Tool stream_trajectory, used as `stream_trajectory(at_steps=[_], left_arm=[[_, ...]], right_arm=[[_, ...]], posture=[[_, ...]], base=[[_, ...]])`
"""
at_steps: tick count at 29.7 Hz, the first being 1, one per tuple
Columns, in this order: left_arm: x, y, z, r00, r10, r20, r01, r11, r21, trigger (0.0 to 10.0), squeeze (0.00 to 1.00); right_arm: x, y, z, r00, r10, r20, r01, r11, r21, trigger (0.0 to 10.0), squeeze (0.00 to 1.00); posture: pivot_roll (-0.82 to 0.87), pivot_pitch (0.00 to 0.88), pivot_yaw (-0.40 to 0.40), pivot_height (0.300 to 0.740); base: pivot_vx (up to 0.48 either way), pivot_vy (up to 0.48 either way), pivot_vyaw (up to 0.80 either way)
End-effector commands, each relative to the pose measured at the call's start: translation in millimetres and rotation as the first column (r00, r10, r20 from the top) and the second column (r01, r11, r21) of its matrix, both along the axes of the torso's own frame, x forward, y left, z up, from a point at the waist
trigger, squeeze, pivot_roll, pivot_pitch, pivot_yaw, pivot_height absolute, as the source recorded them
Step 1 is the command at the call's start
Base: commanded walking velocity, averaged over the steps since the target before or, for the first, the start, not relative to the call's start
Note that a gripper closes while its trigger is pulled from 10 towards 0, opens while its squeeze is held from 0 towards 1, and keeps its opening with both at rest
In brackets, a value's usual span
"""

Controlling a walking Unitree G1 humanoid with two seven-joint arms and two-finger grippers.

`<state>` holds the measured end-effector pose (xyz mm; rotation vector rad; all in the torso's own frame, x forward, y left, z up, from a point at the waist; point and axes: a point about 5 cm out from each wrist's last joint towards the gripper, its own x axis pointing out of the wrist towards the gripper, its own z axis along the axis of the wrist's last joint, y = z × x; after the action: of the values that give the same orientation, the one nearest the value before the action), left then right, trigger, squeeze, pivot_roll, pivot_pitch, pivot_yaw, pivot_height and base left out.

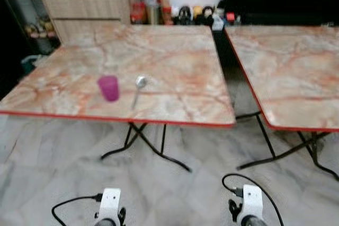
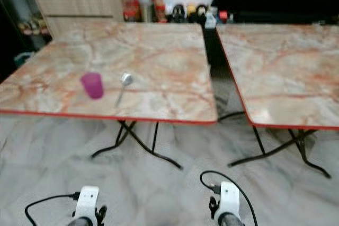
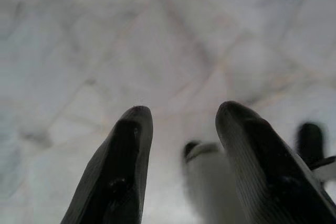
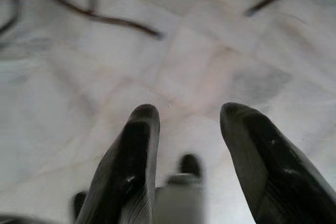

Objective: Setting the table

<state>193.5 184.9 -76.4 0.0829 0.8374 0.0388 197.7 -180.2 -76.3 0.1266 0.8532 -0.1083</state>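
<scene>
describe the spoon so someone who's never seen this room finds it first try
Two marble-patterned folding tables with red edging stand side by side; take the left table. Near its front edge, left of centre, a purple cup stands, and the spoon lies just to its right, apart from it. It is the only metal item there: slim, silver, bowl pointing away from the robot.

A cup [image 1: 108, 88] is standing near the front edge of the left table [image 1: 175, 51] with a spoon [image 1: 139, 89] lying just to its right, a second table [image 1: 296, 62] is sitting to the right across a narrow gap, and jars [image 1: 151, 5] are lining the far wall beside a cabinet [image 1: 87, 6].
</scene>
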Motion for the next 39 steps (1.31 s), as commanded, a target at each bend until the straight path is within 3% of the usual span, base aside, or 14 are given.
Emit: stream_trajectory(at_steps=[1,10,19,39], left_arm=[[3.6,0.6,1.5,1.000,0.000,-0.001,0.000,1.000,0.002,10.0,0.00],[3.4,-0.7,1.3,1.000,-0.005,-0.002,0.005,1.000,0.006,10.0,0.00],[3.1,0.1,1.3,1.000,0.000,0.000,0.000,1.000,0.006,10.0,0.00],[1.1,-2.9,0.4,0.999,-0.049,0.002,0.049,0.999,0.003,10.0,0.00]], right_arm=[[4.8,-1.4,2.8,1.000,0.001,0.016,-0.001,1.000,-0.003,10.0,0.00],[7.0,0.6,4.0,1.000,0.008,0.027,-0.008,1.000,0.001,10.0,0.00],[9.7,3.1,5.2,0.999,0.023,0.034,-0.023,1.000,0.002,10.0,0.00],[11.2,5.9,6.3,0.998,0.036,0.052,-0.037,0.999,0.005,10.0,0.00]], posture=[[-0.02,0.000,0.001,0.701],[-0.01,0.000,0.002,0.701],[0.00,0.000,-0.001,0.701],[0.00,0.000,0.011,0.701]], base=[[0.000,0.480,0.00],[0.000,0.207,0.00],[0.000,0.480,0.00],[0.000,0.000,0.00]])
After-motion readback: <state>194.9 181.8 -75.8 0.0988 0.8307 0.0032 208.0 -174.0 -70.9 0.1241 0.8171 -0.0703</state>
